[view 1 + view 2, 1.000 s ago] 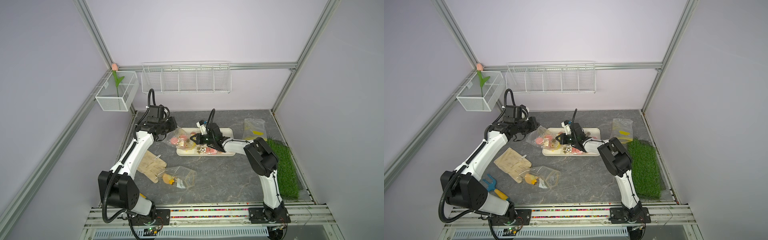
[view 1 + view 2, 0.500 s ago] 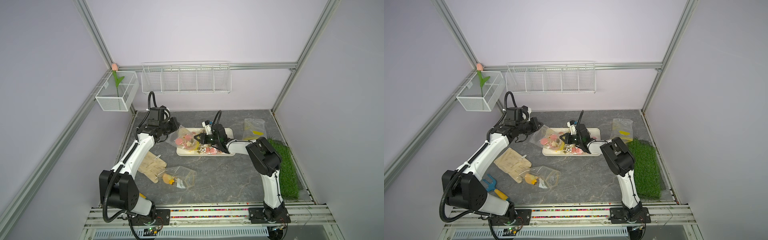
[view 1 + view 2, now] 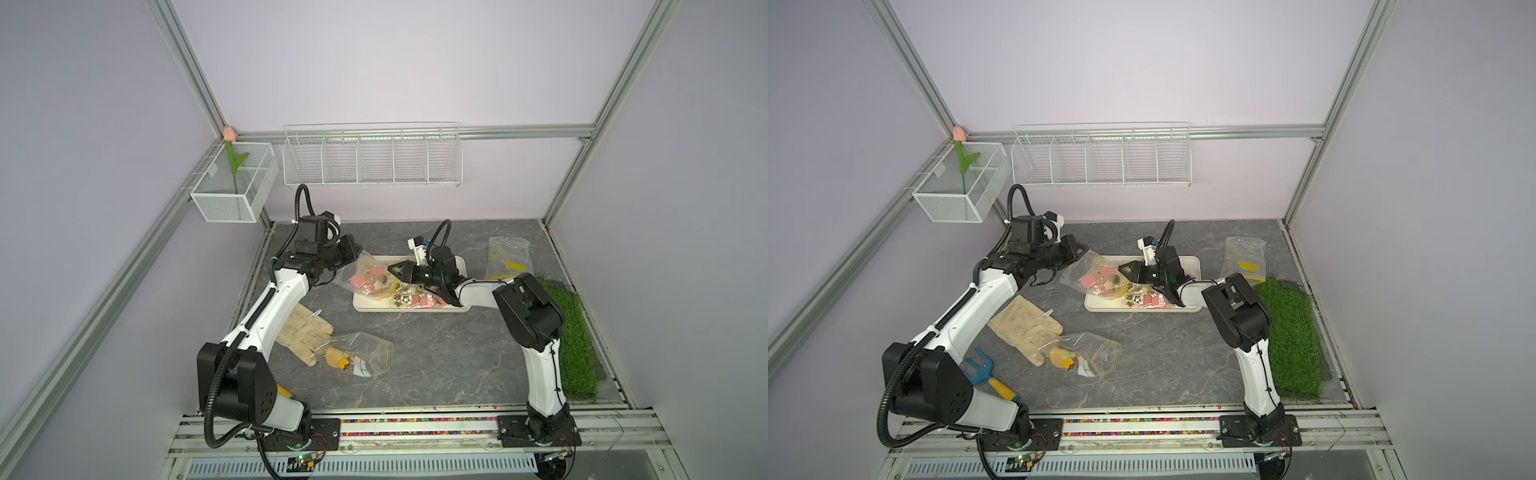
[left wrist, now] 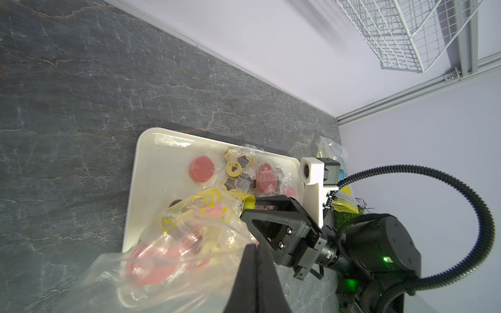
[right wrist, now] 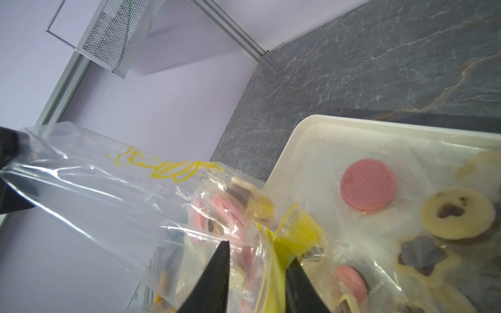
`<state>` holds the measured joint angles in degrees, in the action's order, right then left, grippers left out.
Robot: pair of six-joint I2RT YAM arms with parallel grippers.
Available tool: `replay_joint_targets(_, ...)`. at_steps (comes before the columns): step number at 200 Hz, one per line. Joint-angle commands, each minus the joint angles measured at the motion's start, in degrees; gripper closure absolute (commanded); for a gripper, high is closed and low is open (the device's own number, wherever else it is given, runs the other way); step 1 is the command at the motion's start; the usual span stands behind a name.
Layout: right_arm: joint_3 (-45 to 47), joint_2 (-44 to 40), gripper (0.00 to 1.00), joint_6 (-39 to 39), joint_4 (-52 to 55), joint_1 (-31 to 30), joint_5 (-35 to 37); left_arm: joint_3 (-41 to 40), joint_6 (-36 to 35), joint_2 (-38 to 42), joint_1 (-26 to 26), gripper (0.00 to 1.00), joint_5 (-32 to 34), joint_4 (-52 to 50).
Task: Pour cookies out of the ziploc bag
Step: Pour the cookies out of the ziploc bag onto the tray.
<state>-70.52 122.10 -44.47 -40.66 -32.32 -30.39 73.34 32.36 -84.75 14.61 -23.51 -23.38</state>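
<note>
The clear ziploc bag hangs tilted over the left end of the cream tray, with pink and beige cookies still inside. My left gripper is shut on the bag's bottom corner and holds it up. My right gripper has its jaws apart at the bag's mouth, with the yellow zip edge between them. More cookies lie loose on the tray, some in clear wrappers.
A second clear bag with an orange piece lies at the front beside a beige glove. Another bag lies at the back right, and green turf along the right edge. A blue-and-yellow tool lies by the left arm's base.
My left gripper still holds up the bag's bottom, almost where it was. The right gripper's jaws, shut a second ago, have parted at the bag's mouth.
</note>
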Motion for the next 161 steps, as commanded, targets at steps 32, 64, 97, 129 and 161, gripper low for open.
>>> replay_joint_targets(32,-0.6,1.4,0.93,-1.9,-3.9,1.2,-1.8,-0.9,-1.0,2.8,-0.6,1.00,-1.2,0.6)
replay_joint_targets(64,1.1,0.3,0.93,-0.9,-3.3,2.5,-1.3,-1.2,-0.8,4.7,-1.6,1.00,-0.5,0.8)
replay_joint_targets(97,2.7,-0.1,0.93,-1.4,-4.5,4.0,-1.2,-1.1,-1.3,5.8,-1.9,1.00,1.0,0.0)
replay_joint_targets(129,4.1,-1.0,0.93,-1.0,-5.5,4.3,-0.4,-2.7,0.3,6.3,-2.3,1.00,1.0,1.6)
replay_joint_targets(161,2.4,-0.3,0.93,-1.1,-4.9,4.2,-2.9,-2.4,0.5,5.4,-2.3,1.00,-0.6,1.7)
